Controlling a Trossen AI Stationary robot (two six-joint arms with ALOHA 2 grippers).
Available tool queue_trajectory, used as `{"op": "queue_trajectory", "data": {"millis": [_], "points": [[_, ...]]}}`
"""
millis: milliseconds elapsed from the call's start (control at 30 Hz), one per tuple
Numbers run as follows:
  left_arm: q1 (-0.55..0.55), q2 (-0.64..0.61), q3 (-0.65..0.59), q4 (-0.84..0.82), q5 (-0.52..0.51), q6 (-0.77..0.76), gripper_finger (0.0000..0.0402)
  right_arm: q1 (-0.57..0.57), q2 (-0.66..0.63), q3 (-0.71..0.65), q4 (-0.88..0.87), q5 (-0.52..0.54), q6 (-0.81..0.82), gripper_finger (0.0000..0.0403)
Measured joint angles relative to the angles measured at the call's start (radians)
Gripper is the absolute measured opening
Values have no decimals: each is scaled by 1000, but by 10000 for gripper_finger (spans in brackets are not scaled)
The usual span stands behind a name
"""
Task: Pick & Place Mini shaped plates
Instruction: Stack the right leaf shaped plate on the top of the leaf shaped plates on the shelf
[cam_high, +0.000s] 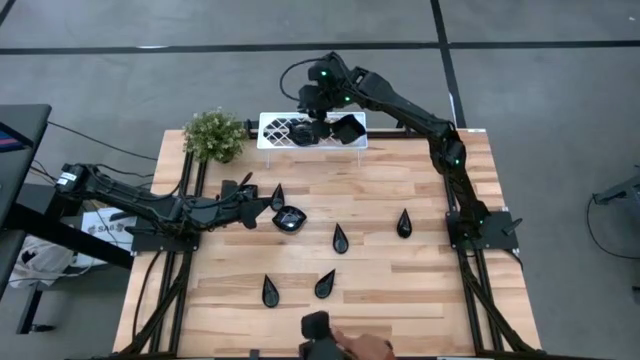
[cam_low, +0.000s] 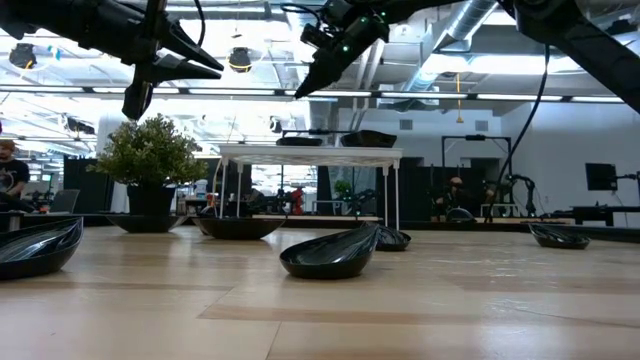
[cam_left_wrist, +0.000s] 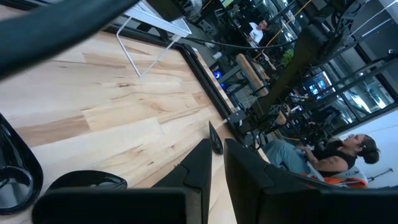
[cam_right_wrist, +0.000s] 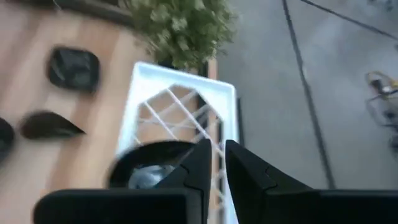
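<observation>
A wooden bench (cam_high: 420, 270) is seen from above, with two dark robot arms reaching over it. Scattered across the middle of the bench are small glossy black mini shaped plates. Five are teardrops with a pointed tip: one (cam_high: 277, 196) near the left arm, one (cam_high: 404, 223) toward the right edge, one (cam_high: 340, 238) at the centre, and two (cam_high: 269, 290) (cam_high: 324, 284) nearer the front edge. A sixth, a wavy-edged squarish dish (cam_high: 289, 218), lies just beside the left gripper. From table height the dishes look like shallow, shiny bowls with thin upturned rims.

At the middle of the back edge stands a white lattice tray (cam_high: 280, 131) on thin legs. A squarish black plate (cam_high: 347, 128) rests on its right part, and a roundish one sits beside it, partly under the right arm.

The right gripper (cam_high: 318, 128) hovers over the tray, its fingers nearly together with nothing between them. The left gripper (cam_high: 262, 205) is raised above the bench, left of centre, fingers likewise almost closed and empty.

A small green potted plant (cam_high: 214, 135) stands at the back left corner. A person's hand (cam_high: 362, 346) shows at the front edge.
</observation>
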Motion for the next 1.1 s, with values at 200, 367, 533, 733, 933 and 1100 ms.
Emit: {"op": "queue_trajectory", "data": {"millis": [200,367,533,733,933,1100], "points": [[-1,0,0,-11,30,18,44,58,-30,1,-6,-254,126,25],[-1,0,0,-16,34,26,44,109,-31,1,9,-382,143,4],[-1,-1,0,-15,57,26,44,142,-35,0,-68,-380,190,5],[-1,-3,0,-15,75,34,44,172,-66,2,-339,-136,266,2],[-3,-3,0,-15,78,71,44,170,-71,-1,-544,-12,378,2],[-31,-3,0,-15,75,161,44,186,-145,-18,-565,70,449,2]]}}
